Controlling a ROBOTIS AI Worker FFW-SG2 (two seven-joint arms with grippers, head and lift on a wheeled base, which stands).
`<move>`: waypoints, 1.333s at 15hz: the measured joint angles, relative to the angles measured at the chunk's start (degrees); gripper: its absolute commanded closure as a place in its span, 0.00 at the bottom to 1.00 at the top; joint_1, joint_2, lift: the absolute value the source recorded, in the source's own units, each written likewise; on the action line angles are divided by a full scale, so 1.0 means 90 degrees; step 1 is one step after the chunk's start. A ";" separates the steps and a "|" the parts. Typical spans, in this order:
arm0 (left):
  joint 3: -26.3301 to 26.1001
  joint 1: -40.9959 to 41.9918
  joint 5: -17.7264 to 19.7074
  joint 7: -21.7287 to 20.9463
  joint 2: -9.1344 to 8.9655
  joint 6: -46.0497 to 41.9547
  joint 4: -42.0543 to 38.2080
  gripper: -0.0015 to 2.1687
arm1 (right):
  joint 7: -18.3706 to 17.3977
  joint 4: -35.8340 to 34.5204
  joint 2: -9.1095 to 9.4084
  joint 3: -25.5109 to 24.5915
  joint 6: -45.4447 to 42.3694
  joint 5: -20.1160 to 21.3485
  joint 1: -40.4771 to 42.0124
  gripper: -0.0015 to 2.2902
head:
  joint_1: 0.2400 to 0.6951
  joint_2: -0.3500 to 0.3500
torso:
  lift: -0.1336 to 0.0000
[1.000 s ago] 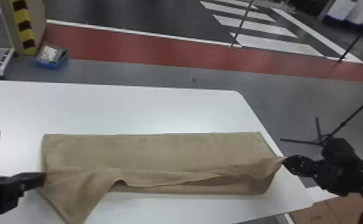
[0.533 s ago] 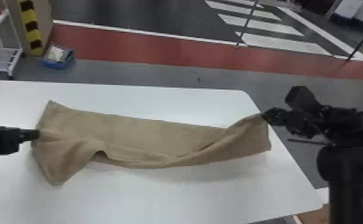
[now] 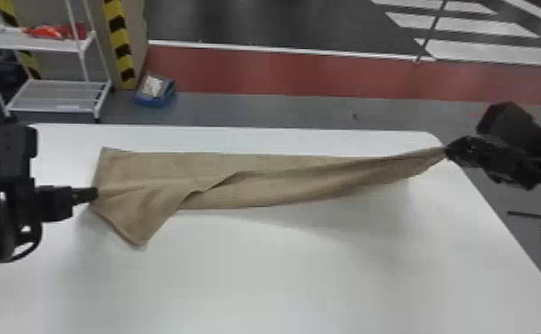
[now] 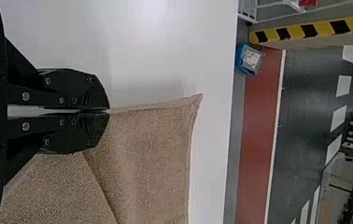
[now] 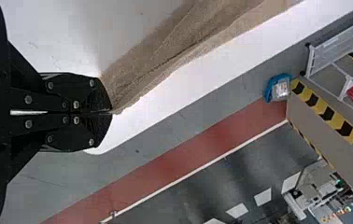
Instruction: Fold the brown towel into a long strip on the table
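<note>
My left gripper [image 3: 92,194] is at the left end of the brown towel [image 3: 256,182]; in the left wrist view the gripper [image 4: 109,111] is shut on the towel's edge [image 4: 151,140]. Over the table's far right corner, my right gripper [image 3: 447,152] pinches the other end, drawn to a narrow point. The right wrist view shows that gripper [image 5: 111,112] shut on the bunched cloth [image 5: 137,79]. Between them the towel is stretched lengthwise, with a diagonal fold near the middle and a loose corner pointing toward the near side at the left.
The white table [image 3: 273,275] extends in front of the towel. Beyond it stand a white shelf rack [image 3: 56,95] at the back left and a blue bin [image 3: 154,92] on the floor. A dark stand leg [image 3: 524,215] is off the table's right edge.
The right gripper has moved up and toward the table's far edge with its towel end, which has narrowed to a point and straightened the cloth. The left gripper keeps its hold. The head view has shifted leftward.
</note>
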 measured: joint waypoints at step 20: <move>-0.1735 0.3713 -0.2648 -0.0314 0.0061 -0.3017 -0.3062 0.12 | -0.0310 -0.0552 0.0525 -0.0829 -0.0876 -0.0388 0.2120 0.65 | 1.00 0.11 | 0.08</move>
